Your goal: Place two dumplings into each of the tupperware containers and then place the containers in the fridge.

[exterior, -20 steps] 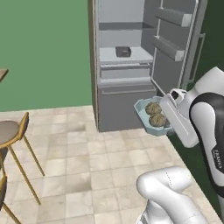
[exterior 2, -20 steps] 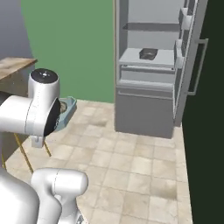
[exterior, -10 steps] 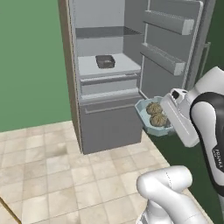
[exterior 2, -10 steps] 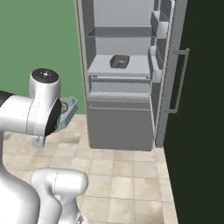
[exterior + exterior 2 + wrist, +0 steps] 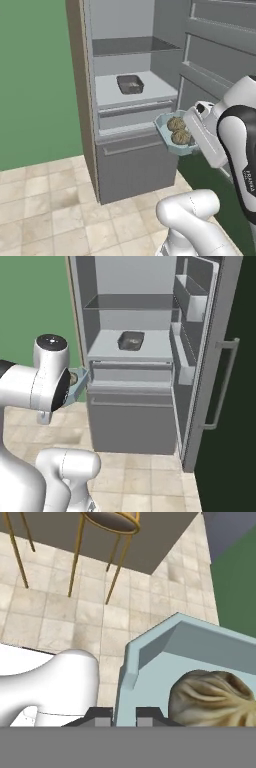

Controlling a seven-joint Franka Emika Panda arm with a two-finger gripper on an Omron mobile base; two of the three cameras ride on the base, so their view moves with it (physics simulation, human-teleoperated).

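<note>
My gripper (image 5: 124, 717) is shut on the side wall of the pale blue tupperware container (image 5: 200, 644). It holds the tub in the air in front of the open fridge (image 5: 131, 165). Two dumplings (image 5: 178, 130) lie in the blue container (image 5: 167, 131), and one dumpling (image 5: 216, 697) shows close up in the hand view. The gripper (image 5: 190, 142) is at the tub's near right side. A corner of the tub (image 5: 80, 377) peeks out behind my arm. The dark grey container (image 5: 130, 84) stands on the fridge's lower shelf (image 5: 107, 348); its contents are hard to make out.
The fridge door (image 5: 200, 351) stands open to the right, with door bins (image 5: 189, 293) and a long handle (image 5: 222, 383). Drawers (image 5: 135, 117) sit below the shelf. A tan side panel (image 5: 80, 90) borders a green wall. A gold-legged stool (image 5: 107, 527) stands on the tiled floor.
The whole scene has shifted as the base drove toward the fridge, which is larger and nearer. The gripper holds the blue container in the same pose.
</note>
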